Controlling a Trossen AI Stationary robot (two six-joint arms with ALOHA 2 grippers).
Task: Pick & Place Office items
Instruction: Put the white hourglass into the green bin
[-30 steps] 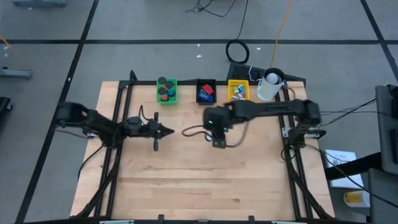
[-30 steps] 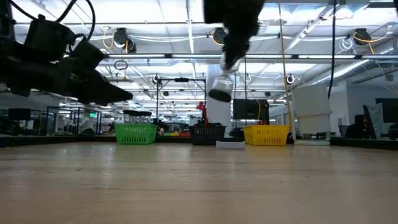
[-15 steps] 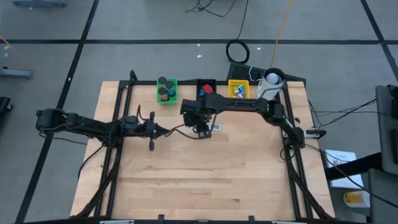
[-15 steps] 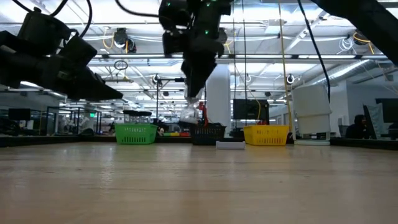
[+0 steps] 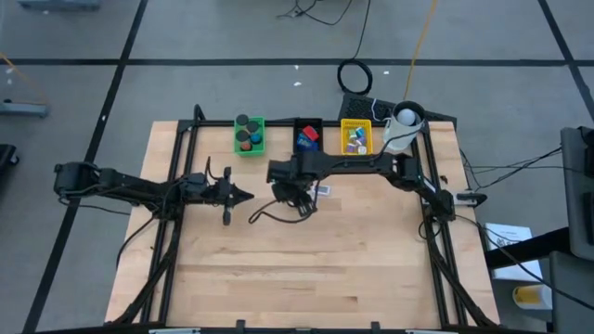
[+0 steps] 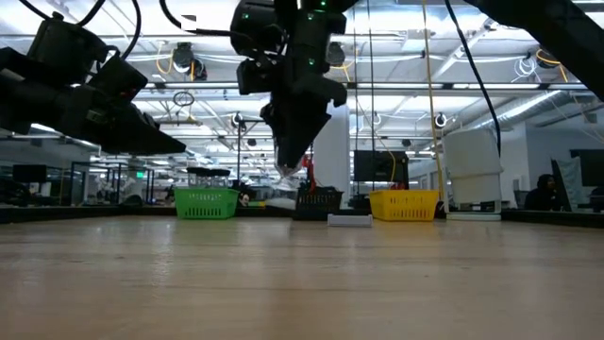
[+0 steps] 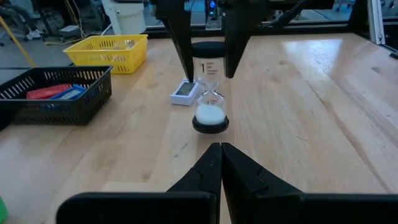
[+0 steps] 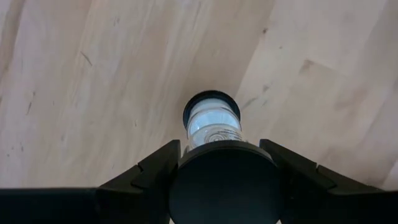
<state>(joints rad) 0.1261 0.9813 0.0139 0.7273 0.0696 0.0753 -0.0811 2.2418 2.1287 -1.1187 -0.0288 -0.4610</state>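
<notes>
My right end effector [image 7: 208, 59] holds a small sand timer [image 7: 209, 93]: fingers [image 7: 179, 37] part open, clamped on its top black cap, one each side. The timer hangs upright above the worktop [image 5: 306, 260], clear glass w/ white sand in the lower bulb, black cap at the bottom too. Can't tell if the bottom cap touches the wood; in the low view it looks lifted. From my own wrist cam the timer [image 8: 212, 121] shows end-on btwn my two fingers, bare wood beyond.

In the high view the right end effector [image 5: 297, 190] is near the middle of the worktop, a bit toward the far edge, arm stretched across from the right side. Just beside it lies a small flat white item [image 5: 324, 190], also seen on the wood behind the timer in the left wrist view [image 7: 185, 92].

My left end effector [image 5: 249, 196] hovers off the worktop left of centre, fingers pressed together, nothing in them, tips pointing at the timer, apart from it.

Along the far edge sit three trays: green [image 5: 250, 135] w/ dark round pieces, black [image 5: 307, 136] w/ blue and red blocks, yellow [image 5: 356, 135] w/ small mixed bits. A white cup [image 5: 401, 128] stands next to the yellow one, near the far right corner.
</notes>
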